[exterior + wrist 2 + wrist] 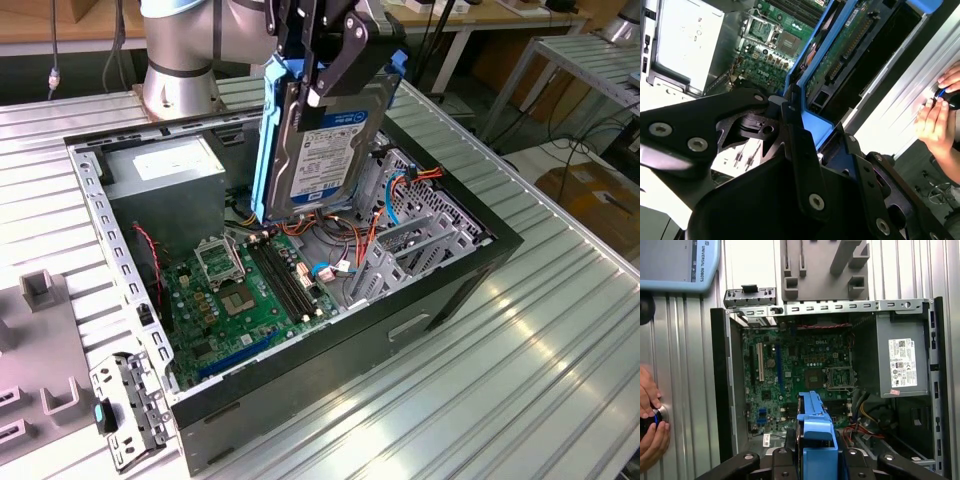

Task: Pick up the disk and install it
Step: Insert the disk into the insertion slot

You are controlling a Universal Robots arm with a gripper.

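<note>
The disk (pixel 332 150), a dark grey hard drive with a white and blue label and blue rails, hangs upright above the open computer case (pixel 455 285). My gripper (pixel 325 72) is shut on the disk's upper end, with the lower end just over the motherboard (pixel 245 300) and the cables beside it. In the second wrist view, the black fingers (pixel 796 150) clamp the disk's blue rail (pixel 840 45). The first wrist view looks down over the disk's blue edge (pixel 815 427) into the case.
A grey power supply box (pixel 165 172) with a white sticker fills the case's back corner. Metal drive bays (pixel 425 235) with orange and blue cables sit at the exterior view's right. A loose metal bracket (pixel 130 410) and grey fixtures (pixel 40 290) lie outside. A person's hands (pixel 940 117) rest nearby.
</note>
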